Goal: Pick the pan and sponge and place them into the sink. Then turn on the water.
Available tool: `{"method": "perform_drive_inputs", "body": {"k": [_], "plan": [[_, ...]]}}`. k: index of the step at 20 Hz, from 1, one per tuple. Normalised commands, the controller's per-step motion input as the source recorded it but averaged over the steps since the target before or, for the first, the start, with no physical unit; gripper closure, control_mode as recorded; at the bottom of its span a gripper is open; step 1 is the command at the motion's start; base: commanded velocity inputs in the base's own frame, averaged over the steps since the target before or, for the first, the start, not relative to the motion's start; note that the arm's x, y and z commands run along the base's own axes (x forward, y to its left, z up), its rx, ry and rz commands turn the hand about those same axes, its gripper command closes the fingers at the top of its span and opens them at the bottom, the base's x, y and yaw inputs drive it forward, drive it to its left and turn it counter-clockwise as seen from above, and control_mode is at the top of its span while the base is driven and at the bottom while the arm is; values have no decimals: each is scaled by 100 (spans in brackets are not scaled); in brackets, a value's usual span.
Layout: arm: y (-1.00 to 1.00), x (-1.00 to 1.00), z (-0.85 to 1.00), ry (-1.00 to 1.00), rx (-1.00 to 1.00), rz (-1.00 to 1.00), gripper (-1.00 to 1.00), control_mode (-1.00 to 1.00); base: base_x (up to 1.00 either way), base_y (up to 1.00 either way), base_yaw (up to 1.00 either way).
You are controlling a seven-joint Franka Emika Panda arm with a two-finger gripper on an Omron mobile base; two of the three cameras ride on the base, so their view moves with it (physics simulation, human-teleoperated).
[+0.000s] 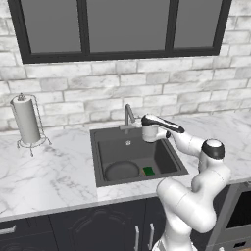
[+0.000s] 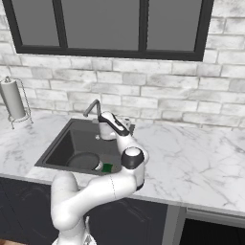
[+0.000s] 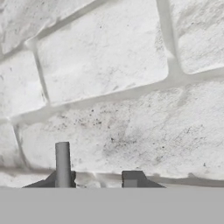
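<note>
I judged the first half of the task done. The pan (image 1: pixel 121 170) lay flat on the floor of the sink (image 1: pixel 100 159), toward its 7 o'clock corner as the left base view showed it, and the sponge (image 1: pixel 148 171) sat just beside it at the pan's 3 o'clock, green face up, also inside the basin. In the right base view the same pair showed at the near edge of the basin, clear of my arm's elbow.

What was left was the water. I saw no stream from the faucet (image 1: pixel 129 115), so I took the tap to be off. My hand (image 3: pixel 97 179) was up at the back rim of the sink, close beside the faucet's base, pointing at the brick wall (image 3: pixel 131 65). In the hand view a slim grey upright bar (image 3: pixel 62 164) stood at the left fingertip, likely the lever or part of the faucet, though I could not tell which. The fingers stood partly apart; whether they were clamped on that bar or merely beside it I could not tell.

The worktop (image 1: pixel 49 176) around the sink held only the paper towel stand (image 1: pixel 27 122), well apart at 9 o'clock.
</note>
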Motion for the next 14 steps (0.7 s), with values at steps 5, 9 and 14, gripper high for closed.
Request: {"method": "perform_drive_inputs", "body": {"k": [5, 9, 14], "plan": [[-5, -2, -8, 2, 2, -1, 100, -100, 0, 0, 0], [-25, -15, 0, 9, 3, -6, 100, -100, 0, 0, 0], [-33, -12, -1, 13, 3, -7, 100, -100, 0, 0, 0]]}}
